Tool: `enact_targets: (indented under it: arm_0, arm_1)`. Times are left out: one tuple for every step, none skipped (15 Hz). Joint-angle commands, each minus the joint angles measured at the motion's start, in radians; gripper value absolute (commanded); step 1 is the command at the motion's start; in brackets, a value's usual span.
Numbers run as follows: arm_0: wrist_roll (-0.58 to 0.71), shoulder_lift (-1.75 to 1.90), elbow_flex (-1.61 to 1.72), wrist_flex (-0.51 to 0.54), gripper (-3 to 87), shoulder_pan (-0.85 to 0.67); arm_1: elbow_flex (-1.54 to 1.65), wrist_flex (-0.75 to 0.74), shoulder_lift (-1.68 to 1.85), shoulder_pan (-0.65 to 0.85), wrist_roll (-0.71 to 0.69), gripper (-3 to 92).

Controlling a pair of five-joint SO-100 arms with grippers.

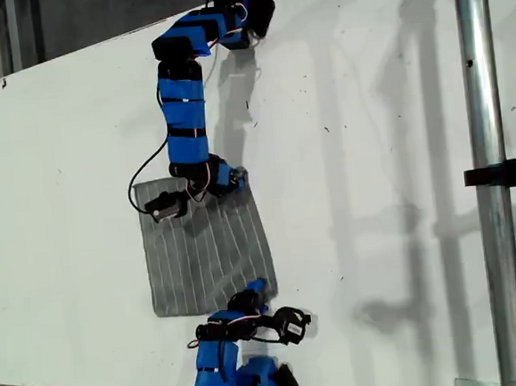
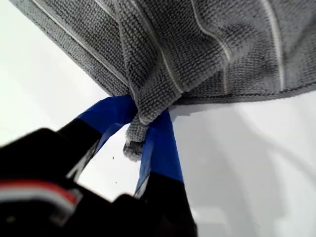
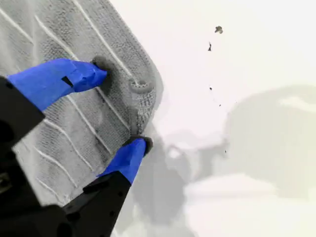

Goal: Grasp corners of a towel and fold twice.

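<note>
Grey towel (image 2: 207, 44) corner is pinched in my first gripper (image 2: 140, 129); my second gripper (image 3: 121, 108), jaws apart astride another corner, should close squarely before lifting.

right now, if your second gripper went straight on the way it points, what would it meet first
The towel: my second gripper is open, its fingers straddling a corner and apparently already touching it, though depth is unclear.
</note>
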Motion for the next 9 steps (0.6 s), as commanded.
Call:
enact_targets:
  arm_0:
    - [-0.026,-0.029,-0.035,-0.023,23.9,-0.003]
    - [-0.032,-0.032,-0.035,-0.032,21.1,0.0]
    - [-0.049,-0.035,-0.032,-0.037,16.0,0.006]
    - [-0.057,-0.035,-0.032,-0.044,10.1,0.017]
    - [-0.08,-0.031,-0.035,-0.046,-1.2,0.025]
    - [-0.109,-0.025,-0.041,-0.046,-2.6,0.04]
    - [-0.133,-0.015,-0.064,-0.032,-2.6,0.057]
    - [-0.14,-0.011,-0.1,-0.015,-2.6,0.072]
    - [-0.137,-0.011,-0.152,0.015,-2.6,0.094]
  arm_1:
    - [-0.032,0.008,0.081,-0.029,0.018,-0.3]
    - [-0.021,0.008,0.091,-0.032,0.02,-0.3]
    - [-0.006,0.009,0.101,-0.034,0.026,-0.3]
    - [0.014,0.008,0.115,-0.035,0.031,-0.3]
    - [0.032,0.006,0.129,-0.035,0.038,-0.3]
    - [0.043,0.006,0.14,-0.035,0.043,-0.3]
    - [0.048,0.008,0.149,-0.038,0.044,-0.3]
    - [0.049,0.011,0.163,-0.044,0.046,-0.3]
    - [0.049,0.026,0.181,-0.054,0.052,-0.3]
